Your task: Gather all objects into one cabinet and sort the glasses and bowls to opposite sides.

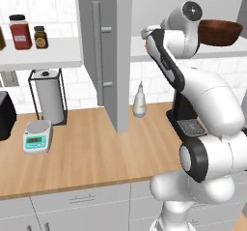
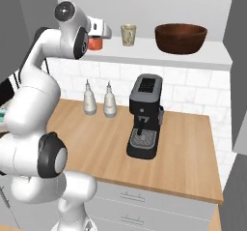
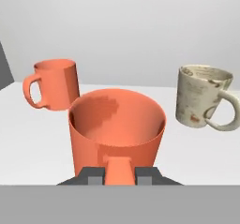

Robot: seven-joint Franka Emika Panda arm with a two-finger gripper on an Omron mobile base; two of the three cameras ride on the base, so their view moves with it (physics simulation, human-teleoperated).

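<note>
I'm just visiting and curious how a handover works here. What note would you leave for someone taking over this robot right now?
Gripper: shut on the handle of the near orange mug, at the white cabinet shelf; whether the mug rests on it is unclear.
Things: a second orange mug and the cream mug stand just beyond it. The dark brown bowl sits apart, towards the shelf's other end.
Done: mugs and bowl share one shelf, on opposite sides.
Left: probably set down and release the held mug, then back out. The cabinet door is open.
</note>
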